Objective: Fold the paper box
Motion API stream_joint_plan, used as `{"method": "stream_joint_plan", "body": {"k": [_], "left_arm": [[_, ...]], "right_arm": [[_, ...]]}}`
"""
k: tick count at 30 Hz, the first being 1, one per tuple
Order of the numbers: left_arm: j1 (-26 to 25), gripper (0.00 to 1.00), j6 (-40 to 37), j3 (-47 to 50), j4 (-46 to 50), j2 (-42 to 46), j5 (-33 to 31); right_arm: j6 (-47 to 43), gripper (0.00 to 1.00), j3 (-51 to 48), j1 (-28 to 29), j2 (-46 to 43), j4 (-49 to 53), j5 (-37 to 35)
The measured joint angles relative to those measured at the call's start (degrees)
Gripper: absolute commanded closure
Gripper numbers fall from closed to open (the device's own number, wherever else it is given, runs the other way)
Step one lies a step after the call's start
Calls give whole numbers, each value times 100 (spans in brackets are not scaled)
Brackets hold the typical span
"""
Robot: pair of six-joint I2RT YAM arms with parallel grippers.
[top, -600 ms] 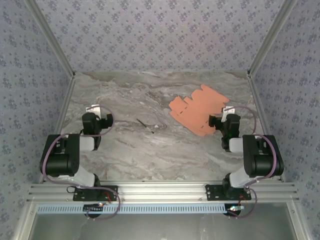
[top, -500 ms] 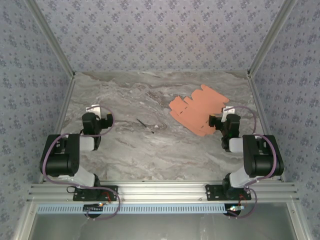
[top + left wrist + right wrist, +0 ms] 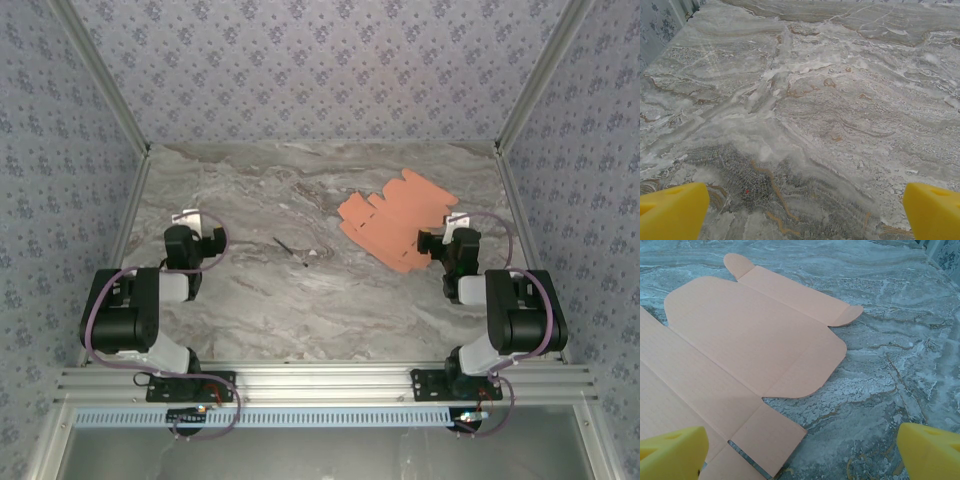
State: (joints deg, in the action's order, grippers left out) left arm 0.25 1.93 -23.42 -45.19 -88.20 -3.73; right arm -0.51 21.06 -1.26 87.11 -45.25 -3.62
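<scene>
By right end effector (image 3: 800, 454), paper box (image 3: 740, 340), partly cropped

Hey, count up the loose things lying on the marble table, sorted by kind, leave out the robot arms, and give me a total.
paper box, a flat unfolded salmon-orange sheet: 1
thin dark stick: 1
Total: 2

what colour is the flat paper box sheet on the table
Salmon-orange. The paper box lies unfolded and flat on the marble table; the right wrist view shows it best.
</scene>
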Motion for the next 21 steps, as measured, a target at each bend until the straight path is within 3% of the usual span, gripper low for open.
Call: {"method": "stream_joint_plan", "body": {"k": [21], "left_arm": [[162, 1, 7, 0, -2, 0, 162]], "right_arm": [[0, 1, 4, 0, -4, 20, -17]]}}
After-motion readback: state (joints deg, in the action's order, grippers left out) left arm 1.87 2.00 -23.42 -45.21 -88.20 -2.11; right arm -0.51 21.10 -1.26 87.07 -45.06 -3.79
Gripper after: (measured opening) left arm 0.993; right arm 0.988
